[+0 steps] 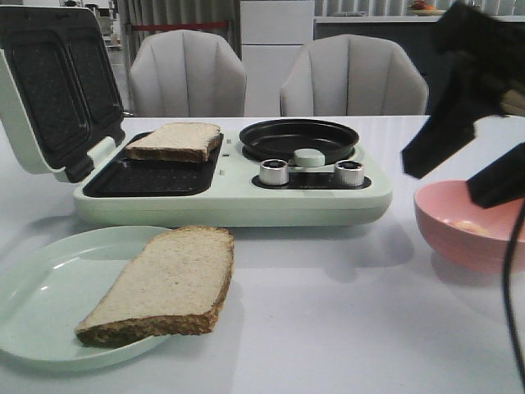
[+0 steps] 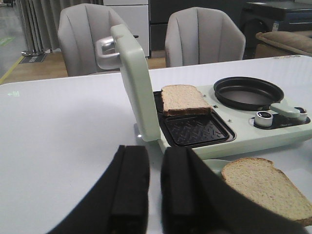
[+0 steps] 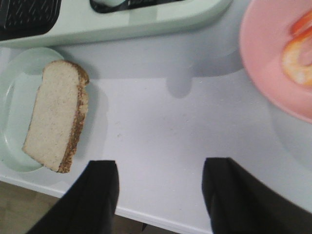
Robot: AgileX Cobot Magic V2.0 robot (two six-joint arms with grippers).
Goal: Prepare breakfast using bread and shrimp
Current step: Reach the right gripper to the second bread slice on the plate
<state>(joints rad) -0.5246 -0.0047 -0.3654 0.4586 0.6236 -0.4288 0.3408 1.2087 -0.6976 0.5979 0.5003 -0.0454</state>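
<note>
One slice of bread [image 1: 174, 140] lies in the back left tray of the open pale green sandwich maker [image 1: 246, 197]. A second slice of bread [image 1: 164, 283] rests on a pale green plate [image 1: 41, 295] at the front left, also seen as bread [image 3: 56, 114] and bread [image 2: 268, 187]. Shrimp [image 3: 297, 58] lie in the pink bowl [image 1: 455, 226] at the right. My right gripper [image 1: 445, 182] hangs open above the bowl's left side, its fingers wide apart over the table's front edge [image 3: 161, 165]. My left gripper [image 2: 156, 151] is shut and empty, high over the table left of the plate.
The maker's lid [image 1: 57, 82] stands upright at the left. A black frying pan [image 1: 299, 139] and two silver knobs [image 1: 274, 171] take up its right half. Two grey chairs [image 1: 189, 74] stand behind the table.
</note>
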